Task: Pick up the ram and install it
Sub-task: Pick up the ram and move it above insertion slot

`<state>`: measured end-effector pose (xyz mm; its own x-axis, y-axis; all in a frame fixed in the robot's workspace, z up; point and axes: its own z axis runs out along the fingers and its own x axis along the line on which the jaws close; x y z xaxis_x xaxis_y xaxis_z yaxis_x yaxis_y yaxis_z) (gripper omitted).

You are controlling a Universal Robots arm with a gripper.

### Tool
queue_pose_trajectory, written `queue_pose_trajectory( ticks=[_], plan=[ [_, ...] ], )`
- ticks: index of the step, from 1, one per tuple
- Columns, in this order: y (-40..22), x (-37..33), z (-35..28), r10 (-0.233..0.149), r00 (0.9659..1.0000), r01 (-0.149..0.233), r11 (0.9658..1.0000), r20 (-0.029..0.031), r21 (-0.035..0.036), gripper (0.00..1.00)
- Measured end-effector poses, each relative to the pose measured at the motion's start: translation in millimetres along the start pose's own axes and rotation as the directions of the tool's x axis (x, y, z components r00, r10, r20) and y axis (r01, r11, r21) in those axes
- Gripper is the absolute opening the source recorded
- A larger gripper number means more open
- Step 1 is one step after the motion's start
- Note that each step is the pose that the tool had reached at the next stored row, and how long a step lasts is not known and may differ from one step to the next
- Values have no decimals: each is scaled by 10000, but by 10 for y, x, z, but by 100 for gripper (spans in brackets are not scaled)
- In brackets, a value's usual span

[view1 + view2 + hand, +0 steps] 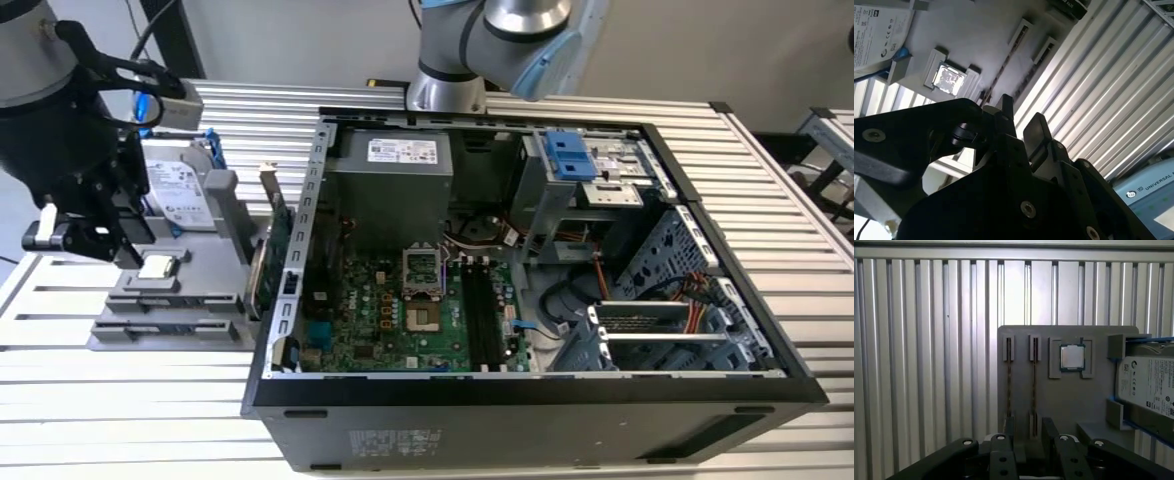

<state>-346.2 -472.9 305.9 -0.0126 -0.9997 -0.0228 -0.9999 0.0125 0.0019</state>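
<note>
Pincer (1028,434) hangs above the tray (1069,405), jaws apart, gripping nothing. Two ram (1034,382) sticks stand on edge in the tray, apparently so thin top edges suit my grasp; one sits in line with my gap.

A silver bench of ribbed aluminium slats (801,200) spans the exterior view, its long grooves running from side to side. Behind it rises a plain, pale grey wall (294,40), with a black upright post (171,40) standing before it toward the exterior view's left. At the exterior view's right edge, beyond a dark gap, lies a second slatted metal surface (830,130). In both wrist views the slats (914,340) (1114,90) catch bright light, shining almost white along their ridges.
</note>
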Motion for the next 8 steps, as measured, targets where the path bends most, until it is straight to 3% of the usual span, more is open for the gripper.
queue_pose_trajectory(
  ticks=[8],
  plan=[
    [20, 22, 106, 0, 10000, 0, 10000, 0, 7, 100]
  ],
)
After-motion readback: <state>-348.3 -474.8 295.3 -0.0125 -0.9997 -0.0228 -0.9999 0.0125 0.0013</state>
